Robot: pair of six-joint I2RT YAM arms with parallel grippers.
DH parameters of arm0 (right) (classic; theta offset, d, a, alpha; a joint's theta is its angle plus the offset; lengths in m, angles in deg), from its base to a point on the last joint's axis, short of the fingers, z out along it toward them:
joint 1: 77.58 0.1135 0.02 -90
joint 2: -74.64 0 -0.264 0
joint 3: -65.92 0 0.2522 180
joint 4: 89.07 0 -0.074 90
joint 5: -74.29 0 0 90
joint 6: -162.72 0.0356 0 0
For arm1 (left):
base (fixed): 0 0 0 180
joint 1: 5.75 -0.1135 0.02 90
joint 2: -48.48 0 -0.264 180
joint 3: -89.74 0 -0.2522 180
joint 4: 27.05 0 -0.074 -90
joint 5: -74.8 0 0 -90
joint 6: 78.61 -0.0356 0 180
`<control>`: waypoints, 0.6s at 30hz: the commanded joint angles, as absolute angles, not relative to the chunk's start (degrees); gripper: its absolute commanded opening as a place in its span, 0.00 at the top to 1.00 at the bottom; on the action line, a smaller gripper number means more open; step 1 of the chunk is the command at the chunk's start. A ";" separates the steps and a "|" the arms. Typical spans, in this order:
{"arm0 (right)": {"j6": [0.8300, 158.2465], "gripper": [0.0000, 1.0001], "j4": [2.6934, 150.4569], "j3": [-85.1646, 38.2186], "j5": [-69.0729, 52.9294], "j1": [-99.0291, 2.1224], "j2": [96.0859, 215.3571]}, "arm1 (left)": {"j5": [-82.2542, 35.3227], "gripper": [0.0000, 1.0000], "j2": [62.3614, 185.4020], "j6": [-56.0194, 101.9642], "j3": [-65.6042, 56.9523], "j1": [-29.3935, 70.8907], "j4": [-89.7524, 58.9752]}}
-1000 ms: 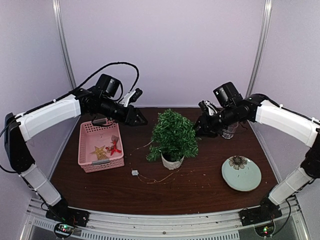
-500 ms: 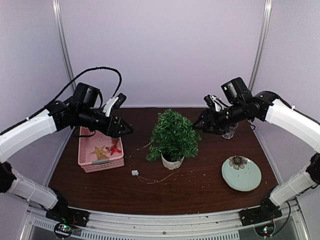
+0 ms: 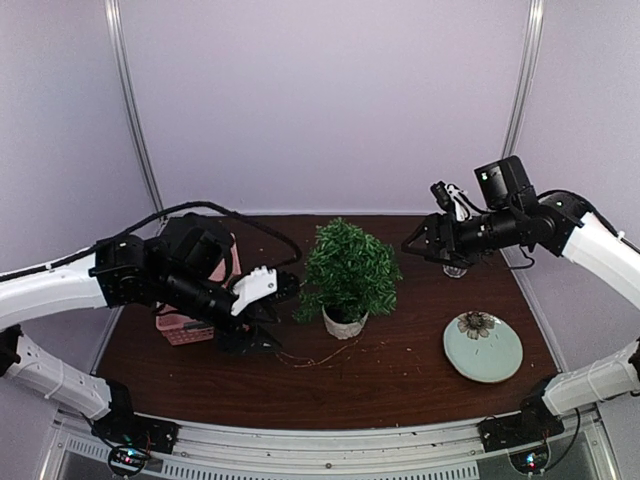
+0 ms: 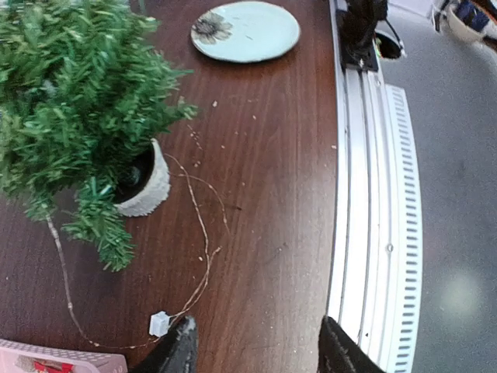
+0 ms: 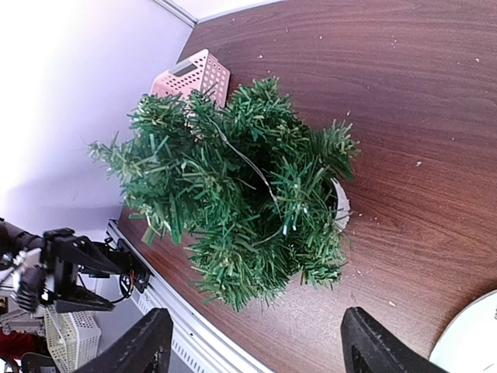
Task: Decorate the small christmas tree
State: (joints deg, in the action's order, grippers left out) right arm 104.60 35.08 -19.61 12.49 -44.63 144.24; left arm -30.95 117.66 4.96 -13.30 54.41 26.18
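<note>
small christmas tree (image 3: 347,268): upright in white pot (image 3: 343,322), mid-bench (image 3: 400,385) | left end effector (image 4: 256,353): jaws parted, empty, low at tree's 8 o'clock, near thin wire (image 4: 206,241) | right end effector (image 3: 415,247): jaws wide, empty, above bench at tree's 2 o'clock

Pale lilac walls (image 3: 330,110) enclose a dark wooden table (image 3: 400,385) — slim metal poles (image 3: 133,100) in the corners

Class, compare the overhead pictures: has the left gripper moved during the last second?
Yes. The left gripper came from the far end of the pink basket toward the near edge, and lower.
</note>
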 commanded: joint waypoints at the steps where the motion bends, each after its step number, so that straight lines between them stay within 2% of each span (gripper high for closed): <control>1: 104.97 0.23 38.74 -16.23 12.25 -45.41 139.92 | -25.23 0.50 122.17 -3.26 -11.96 59.14 27.12; 9: 107.70 0.25 41.46 -9.84 11.16 -45.98 132.70 | -18.68 0.56 135.13 -12.47 -8.27 64.25 23.58; 18: 110.15 0.26 40.96 -5.75 9.26 -46.12 126.46 | -17.02 0.51 148.08 -18.99 -0.42 64.78 25.59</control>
